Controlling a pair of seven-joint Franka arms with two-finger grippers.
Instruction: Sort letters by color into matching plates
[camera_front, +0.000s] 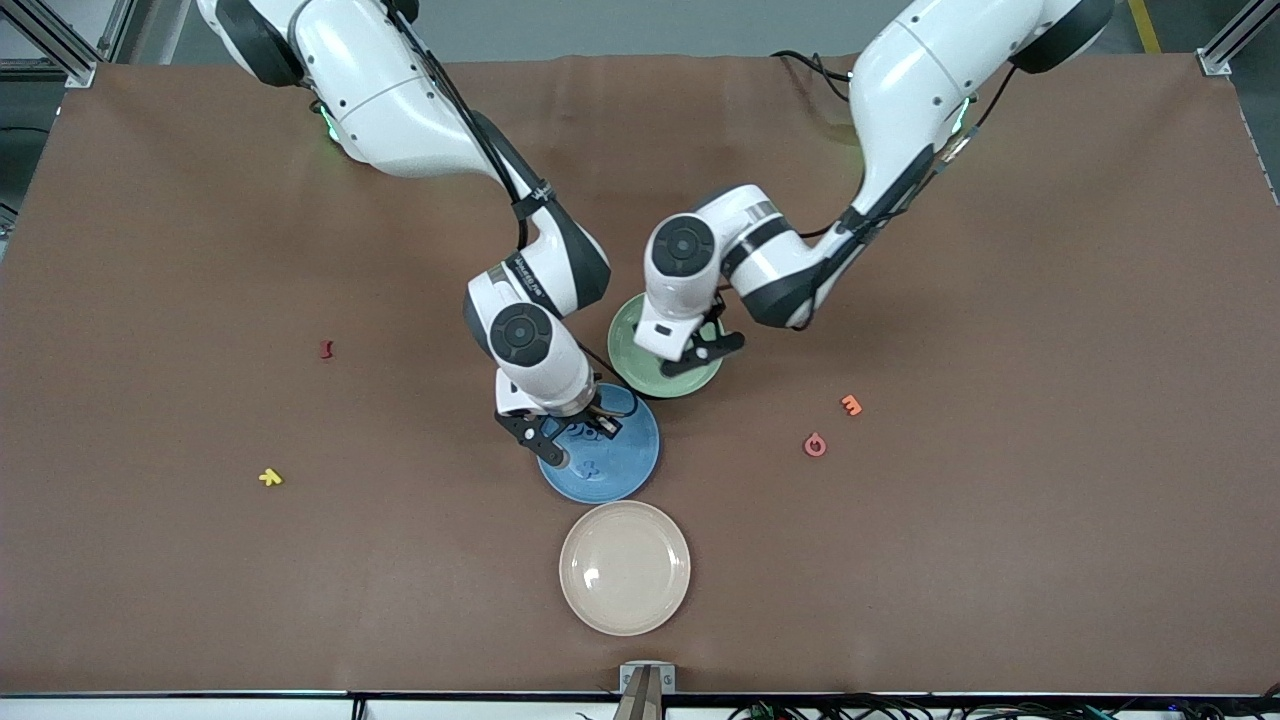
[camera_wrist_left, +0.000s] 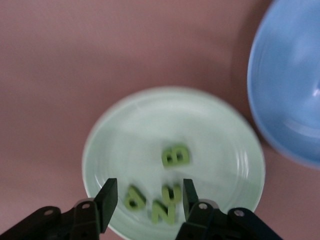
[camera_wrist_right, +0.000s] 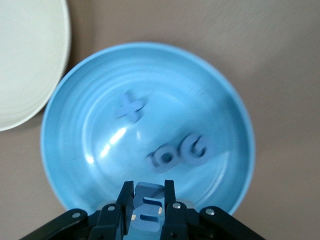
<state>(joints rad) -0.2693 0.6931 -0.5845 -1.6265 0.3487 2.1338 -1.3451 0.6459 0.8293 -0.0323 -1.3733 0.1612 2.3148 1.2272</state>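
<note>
My left gripper (camera_wrist_left: 148, 200) (camera_front: 700, 350) hangs open over the pale green plate (camera_wrist_left: 150, 120) (camera_front: 622, 345). Nothing is between its fingers. Several green letters (camera_wrist_left: 176, 155) lie in that plate just below the jaws. My right gripper (camera_wrist_right: 148, 200) (camera_front: 575, 435) is over the blue plate (camera_wrist_right: 100, 100) (camera_front: 625, 470), shut on a blue letter (camera_wrist_right: 149, 207) shaped like an E. More blue letters (camera_wrist_right: 180, 151) rest in the blue plate, one of them a cross shape (camera_wrist_right: 131, 107). The two plates sit side by side, the blue one nearer the front camera.
A cream-beige plate (camera_front: 625, 567) lies just nearer the camera than the blue one. Loose letters lie on the brown mat: red (camera_front: 326, 349) and yellow (camera_front: 270, 478) toward the right arm's end, orange (camera_front: 851, 405) and pink (camera_front: 815, 445) toward the left arm's end.
</note>
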